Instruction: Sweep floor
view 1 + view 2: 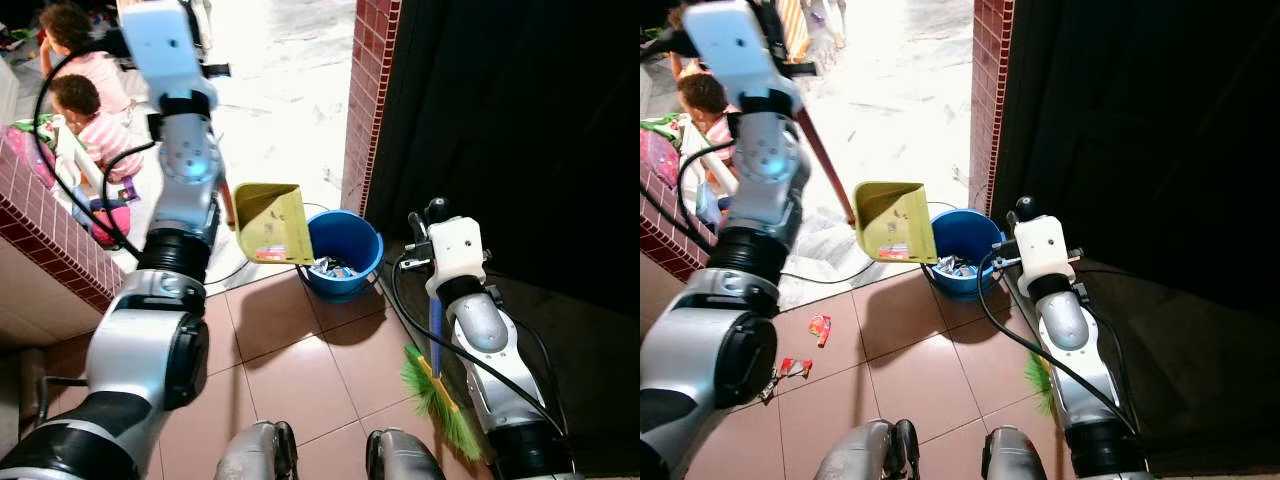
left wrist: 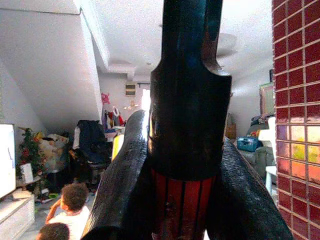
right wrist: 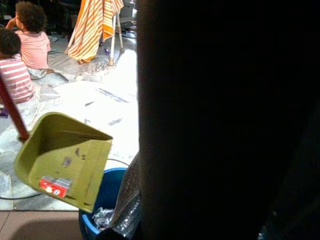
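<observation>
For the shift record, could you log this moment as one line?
left gripper shut on dustpan handle | dustpan tipped over blue bucket | right gripper holds broom

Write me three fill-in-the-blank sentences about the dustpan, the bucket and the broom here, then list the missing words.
1. The left hand holds the red handle of the yellow-green dustpan, tipped over the rim of the ____ bucket.
2. One red wrapper sits inside the ____.
3. The broom at the right hand has ____ bristles.

Missing words: blue; dustpan; green
</observation>
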Controlling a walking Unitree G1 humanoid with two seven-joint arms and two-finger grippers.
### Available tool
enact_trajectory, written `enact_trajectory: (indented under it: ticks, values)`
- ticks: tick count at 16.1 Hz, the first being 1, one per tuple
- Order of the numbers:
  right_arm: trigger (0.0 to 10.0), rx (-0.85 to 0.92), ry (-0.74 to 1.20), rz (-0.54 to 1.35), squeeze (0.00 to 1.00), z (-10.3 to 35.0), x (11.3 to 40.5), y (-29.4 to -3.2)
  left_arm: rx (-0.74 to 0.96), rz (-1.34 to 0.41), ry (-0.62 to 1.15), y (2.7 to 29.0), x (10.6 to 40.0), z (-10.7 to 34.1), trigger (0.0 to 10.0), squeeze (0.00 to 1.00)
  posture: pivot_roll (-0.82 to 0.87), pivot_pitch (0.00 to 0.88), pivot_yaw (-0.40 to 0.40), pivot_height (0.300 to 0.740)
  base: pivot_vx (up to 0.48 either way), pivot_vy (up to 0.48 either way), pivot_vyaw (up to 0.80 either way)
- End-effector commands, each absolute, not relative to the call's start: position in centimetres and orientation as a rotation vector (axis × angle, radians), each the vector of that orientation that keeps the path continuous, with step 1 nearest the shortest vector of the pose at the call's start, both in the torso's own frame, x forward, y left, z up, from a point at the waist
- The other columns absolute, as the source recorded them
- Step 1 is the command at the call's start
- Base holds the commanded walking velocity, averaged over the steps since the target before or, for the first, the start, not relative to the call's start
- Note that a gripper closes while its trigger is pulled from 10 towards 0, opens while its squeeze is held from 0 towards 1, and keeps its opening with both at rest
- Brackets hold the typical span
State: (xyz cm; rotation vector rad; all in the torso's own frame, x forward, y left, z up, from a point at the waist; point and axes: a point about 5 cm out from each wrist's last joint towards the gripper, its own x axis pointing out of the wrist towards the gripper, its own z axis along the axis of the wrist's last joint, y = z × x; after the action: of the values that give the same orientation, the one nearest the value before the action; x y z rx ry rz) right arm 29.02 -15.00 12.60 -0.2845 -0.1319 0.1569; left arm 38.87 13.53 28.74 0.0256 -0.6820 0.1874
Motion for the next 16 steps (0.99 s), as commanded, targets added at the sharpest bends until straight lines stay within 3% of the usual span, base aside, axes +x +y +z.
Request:
enact_trajectory:
  ticks: [1, 7, 10, 14, 16]
  values:
    - [10.0, -0.291, -0.179, 0.161, 0.0, 13.5, 28.9, -14.8, 0.008, 0.161, -0.774, 12.4, 38.5, 30.5, 10.0, 0.0, -0.17, 0.132, 0.094, 0.74, 0.0, 0.0, 0.0]
    - [10.0, -0.287, -0.176, 0.142, 0.0, 13.4, 28.4, -14.8, 0.019, 0.008, -0.769, 7.6, 37.6, 28.5, 10.0, 0.0, -0.18, 0.156, 0.117, 0.74, 0.0, 0.0, 0.0]
    - [10.0, -0.286, -0.172, 0.135, 0.0, 13.3, 28.3, -14.8, 0.106, -0.204, -0.793, 4.2, 36.1, 26.6, 10.0, 0.0, -0.17, 0.16, 0.123, 0.74, 0.0, 0.0, 0.0]
    - [10.0, -0.284, -0.172, 0.134, 0.0, 13.3, 28.4, -14.7, 0.183, -0.336, -0.869, 3.3, 35.1, 26.7, 10.0, 0.0, -0.16, 0.156, 0.121, 0.74, 0.0, 0.0, 0.0]
    - [10.0, -0.29, -0.176, 0.135, 0.0, 13.2, 28.6, -14.7, 0.229, -0.509, -0.93, 2.2, 33.7, 26.7, 10.0, 0.0, -0.15, 0.152, 0.116, 0.74, 0.0, 0.0, 0.0]
